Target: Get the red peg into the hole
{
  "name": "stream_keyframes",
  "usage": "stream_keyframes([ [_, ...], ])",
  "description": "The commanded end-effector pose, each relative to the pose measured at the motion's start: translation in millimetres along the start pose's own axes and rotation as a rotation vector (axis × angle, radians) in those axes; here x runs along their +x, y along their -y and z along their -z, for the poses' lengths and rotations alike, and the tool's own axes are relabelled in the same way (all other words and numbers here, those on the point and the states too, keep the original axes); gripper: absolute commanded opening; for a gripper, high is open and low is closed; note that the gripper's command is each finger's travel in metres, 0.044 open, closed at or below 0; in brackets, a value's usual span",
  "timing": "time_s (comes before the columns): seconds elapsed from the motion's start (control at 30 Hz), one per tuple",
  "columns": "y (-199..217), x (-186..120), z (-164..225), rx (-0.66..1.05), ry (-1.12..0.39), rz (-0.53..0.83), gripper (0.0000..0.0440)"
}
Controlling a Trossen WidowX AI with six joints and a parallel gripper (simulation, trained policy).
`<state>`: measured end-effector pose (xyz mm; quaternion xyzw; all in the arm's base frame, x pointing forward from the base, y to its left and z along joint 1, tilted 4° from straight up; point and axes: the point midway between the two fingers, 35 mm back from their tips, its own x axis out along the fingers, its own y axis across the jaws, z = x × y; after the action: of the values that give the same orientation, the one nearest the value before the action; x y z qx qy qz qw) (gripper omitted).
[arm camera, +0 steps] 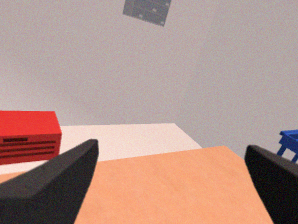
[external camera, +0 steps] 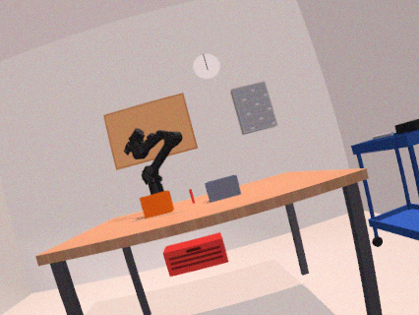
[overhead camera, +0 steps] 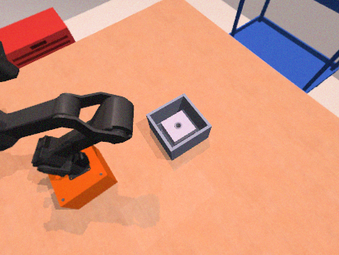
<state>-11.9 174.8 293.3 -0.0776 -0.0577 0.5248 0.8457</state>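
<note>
The red peg (external camera: 192,196) stands upright on the table between the arm's orange base and the box in the exterior view; it does not show in the top view or in the wrist view. The grey open box (overhead camera: 192,144) (external camera: 222,188) stands to the right of the arm. Inside it, the pale plate (overhead camera: 171,129) has a round hole with no peg in it. My gripper (arm camera: 171,149) is open, with its fingers wide apart and nothing between them. It is raised high above the table, away from the peg and the box.
The arm's orange base (overhead camera: 81,185) (external camera: 157,204) stands on the wooden table (overhead camera: 255,167) (external camera: 295,184). A red toolbox (overhead camera: 36,32) (external camera: 196,255) (arm camera: 30,131) and a blue cart (overhead camera: 278,52) (external camera: 389,145) are beyond the table's edges.
</note>
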Motion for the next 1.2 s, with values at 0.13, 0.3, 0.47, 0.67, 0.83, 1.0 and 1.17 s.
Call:
stream_keyframes([
  [0.13, 11, 7, -30, 0.143, 0.057, 0.045, 0.0440],
  [0.3, 29, 18, -70, 0.263, 0.144, 0.127, 0.0440],
  [0.47, 47, 34, -103, 0.347, 0.239, 0.221, 0.0440],
  [0.67, 57, 61, -123, 0.378, 0.311, 0.293, 0.0438],
  [0.83, 64, 91, -122, 0.371, 0.307, 0.326, 0.0430],
  [1.0, 75, 122, -108, 0.364, 0.256, 0.355, 0.0422],
  [1.17, 92, 150, -83, 0.376, 0.170, 0.387, 0.0416],
])
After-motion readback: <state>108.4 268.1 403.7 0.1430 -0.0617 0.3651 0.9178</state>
